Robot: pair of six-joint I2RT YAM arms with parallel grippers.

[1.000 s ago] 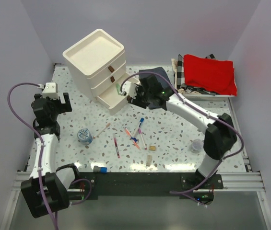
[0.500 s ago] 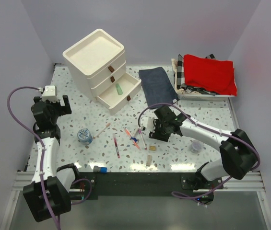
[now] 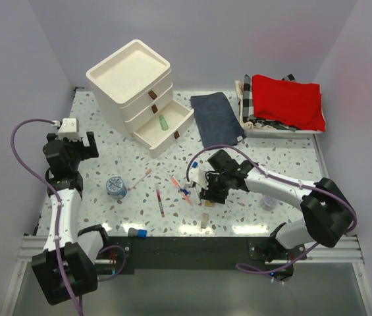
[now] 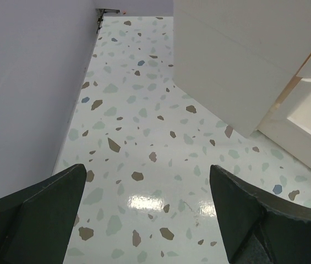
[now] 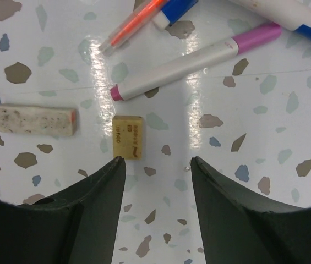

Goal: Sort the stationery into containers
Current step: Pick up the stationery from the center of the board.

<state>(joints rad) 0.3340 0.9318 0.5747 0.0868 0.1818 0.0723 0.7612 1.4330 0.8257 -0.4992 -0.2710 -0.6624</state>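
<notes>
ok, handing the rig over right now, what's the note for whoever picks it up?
Left gripper: open, empty, off at the left side of the table.
Right gripper: open, empty, low over the tan block, not yet closed on it.
Done: mint-green eraser lies in the open bottom drawer.
Left, all on the table: tan block, speckled white block, pens, roll, blue-capped stick.

Stretched low, the right gripper point(image 5: 156, 160) points down at a slant, fingers apart. The left gripper point(image 4: 147, 170) hangs raised, fingers spread wide.
</notes>
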